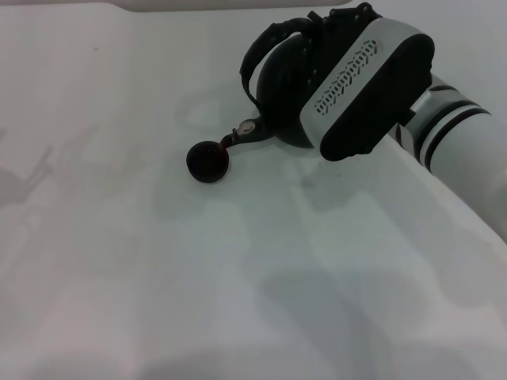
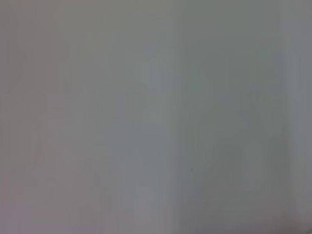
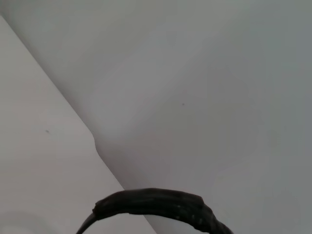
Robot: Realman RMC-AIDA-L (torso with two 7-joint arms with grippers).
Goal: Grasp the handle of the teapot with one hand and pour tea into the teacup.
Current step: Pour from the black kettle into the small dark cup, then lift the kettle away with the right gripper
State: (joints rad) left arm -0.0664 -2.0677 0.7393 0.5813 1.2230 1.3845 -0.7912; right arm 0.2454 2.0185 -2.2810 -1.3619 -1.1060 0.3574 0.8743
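The dark round teapot (image 1: 289,87) is tipped toward the left in the head view. Its short spout (image 1: 247,131), marked with a pale metallic spot, points down at the tiny dark teacup (image 1: 208,161) standing on the white table. A thin reddish-brown trickle joins spout and cup rim. The black corded handle (image 1: 261,47) arches over the pot. My right gripper (image 1: 317,28) holds it from the right, its white and black body covering much of the pot. The right wrist view shows only an arc of the handle (image 3: 156,204). The left gripper is out of view.
The white table (image 1: 158,277) runs wide to the left and toward the front. A pale raised edge (image 1: 182,4) crosses the far side. My right forearm (image 1: 467,150) slants in from the right. The left wrist view shows only a plain grey surface.
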